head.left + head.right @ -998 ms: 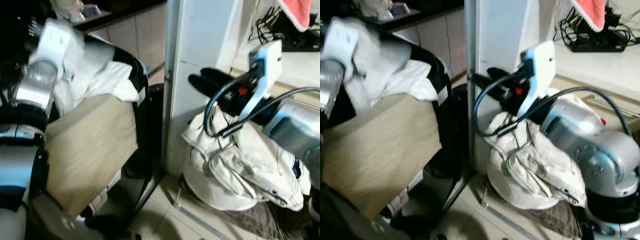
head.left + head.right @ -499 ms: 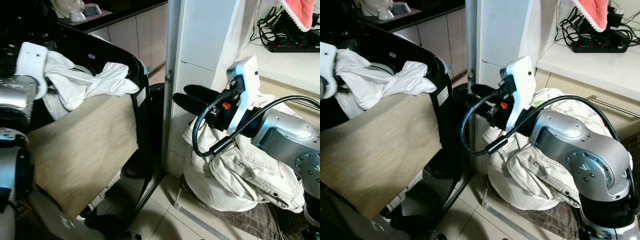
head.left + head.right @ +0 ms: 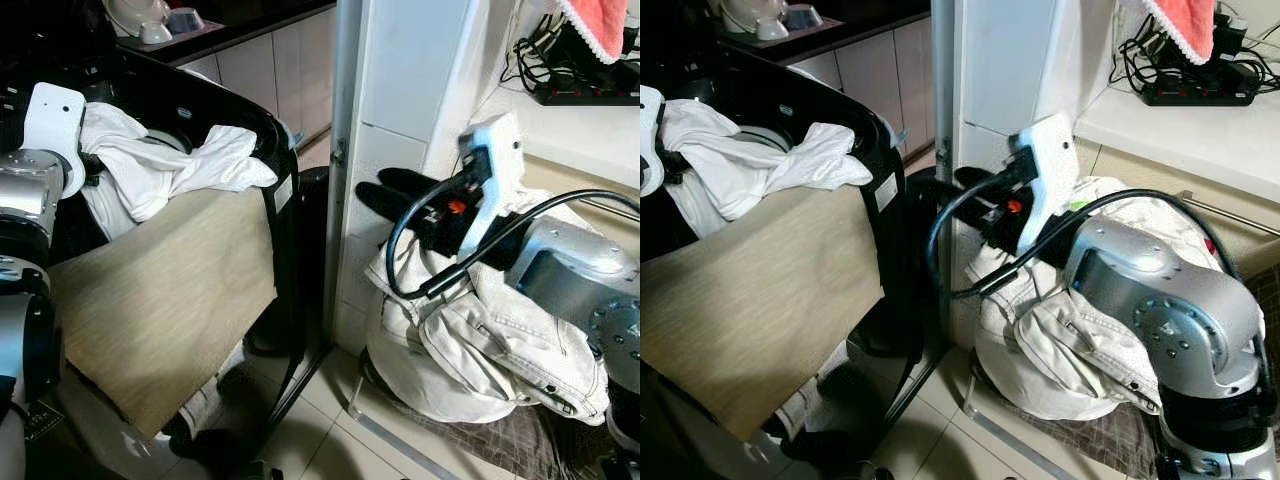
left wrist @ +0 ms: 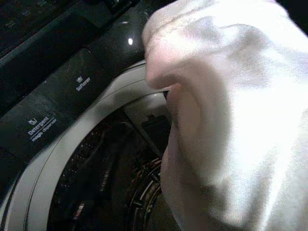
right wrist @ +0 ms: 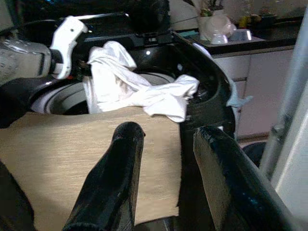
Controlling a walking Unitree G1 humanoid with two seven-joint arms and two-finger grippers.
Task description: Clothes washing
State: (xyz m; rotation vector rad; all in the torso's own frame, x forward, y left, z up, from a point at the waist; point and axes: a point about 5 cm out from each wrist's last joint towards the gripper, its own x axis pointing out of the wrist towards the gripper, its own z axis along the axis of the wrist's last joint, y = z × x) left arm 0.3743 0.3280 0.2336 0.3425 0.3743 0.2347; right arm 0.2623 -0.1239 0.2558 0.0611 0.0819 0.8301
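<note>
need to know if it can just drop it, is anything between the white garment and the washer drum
Nothing visible blocks it. The white garment drapes over the washer rim, one end at the left gripper, and the open drum lies right below.

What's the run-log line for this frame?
phase: loading washer | left gripper: holding white garment over washer drum | right gripper: open, empty, above cream clothes pile

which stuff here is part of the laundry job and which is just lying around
Part of the job:
- white garment draped over the washing machine rim
- left gripper, at that garment
- right gripper, open, above the pile of pale clothes

Just lying about:
- power strip
- pink towel
- dishes
</note>
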